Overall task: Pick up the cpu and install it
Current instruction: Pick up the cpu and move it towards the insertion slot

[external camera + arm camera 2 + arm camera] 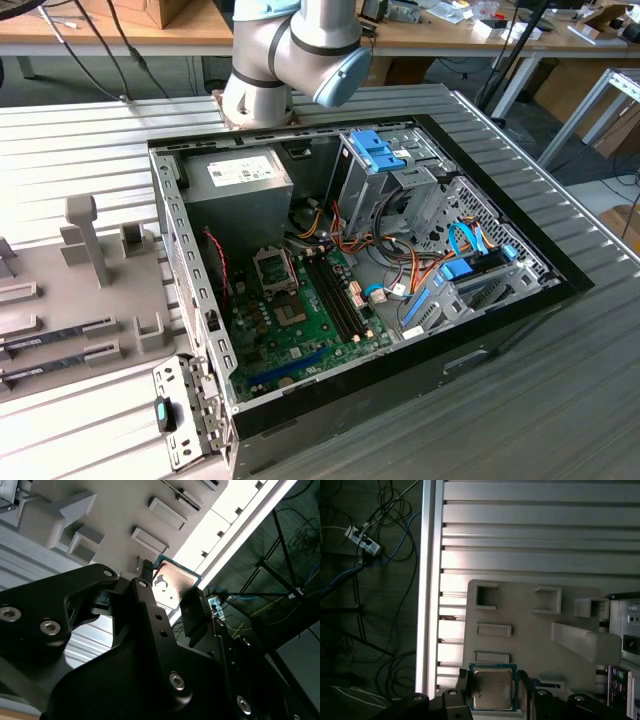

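The cpu [492, 689] is a small square chip with a silvery metal top and a thin blue-green rim. It sits between the black fingers [463, 692] of my gripper [494, 694], which is shut on it. Both wrist views show the chip held above the pale grey fixture tray [530, 630]. In the second wrist view the cpu [172, 582] reflects light between the two fingertips of the gripper [170, 594]. In the exterior view the silvery metal socket frame [275, 268] lies on the green motherboard [300, 335] inside the open computer case [190, 270].
A grey power-supply box [245, 185] and drive cages with blue tabs [385, 150] crowd the case. The grey tray [90, 290] on the exterior view's left carries upright holders and dark memory sticks [60, 335]. Beyond the ribbed table's edge [427, 605], cables [370, 545] lie on the floor.
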Robot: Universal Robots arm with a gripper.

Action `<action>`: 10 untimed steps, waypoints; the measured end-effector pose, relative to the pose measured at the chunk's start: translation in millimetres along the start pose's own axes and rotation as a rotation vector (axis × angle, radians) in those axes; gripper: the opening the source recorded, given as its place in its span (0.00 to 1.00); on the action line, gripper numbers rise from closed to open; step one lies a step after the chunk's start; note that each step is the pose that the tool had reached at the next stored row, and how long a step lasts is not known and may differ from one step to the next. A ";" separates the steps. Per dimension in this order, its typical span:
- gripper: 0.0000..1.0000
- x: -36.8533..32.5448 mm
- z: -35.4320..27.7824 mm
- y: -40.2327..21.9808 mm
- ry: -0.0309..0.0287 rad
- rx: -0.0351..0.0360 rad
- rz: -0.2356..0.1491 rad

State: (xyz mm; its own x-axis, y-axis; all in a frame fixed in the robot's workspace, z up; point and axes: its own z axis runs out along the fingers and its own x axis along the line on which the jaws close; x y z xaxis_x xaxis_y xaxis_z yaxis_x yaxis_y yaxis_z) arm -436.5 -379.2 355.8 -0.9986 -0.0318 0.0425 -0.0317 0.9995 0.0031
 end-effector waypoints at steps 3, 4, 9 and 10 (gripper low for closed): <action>0.47 0.2 -3.7 0.0 0.0000 -0.0001 0.000; 0.47 0.2 -4.8 0.0 -0.0001 -0.0002 0.000; 0.47 0.5 -10.9 0.0 0.0000 -0.0003 0.000; 0.47 0.5 -12.6 0.0 -0.0001 -0.0004 0.000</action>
State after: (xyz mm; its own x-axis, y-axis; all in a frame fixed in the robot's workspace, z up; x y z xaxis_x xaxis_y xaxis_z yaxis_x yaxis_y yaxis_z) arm -436.5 -379.2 368.4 -0.9986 -0.0319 0.0423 -0.0318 0.9995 0.0035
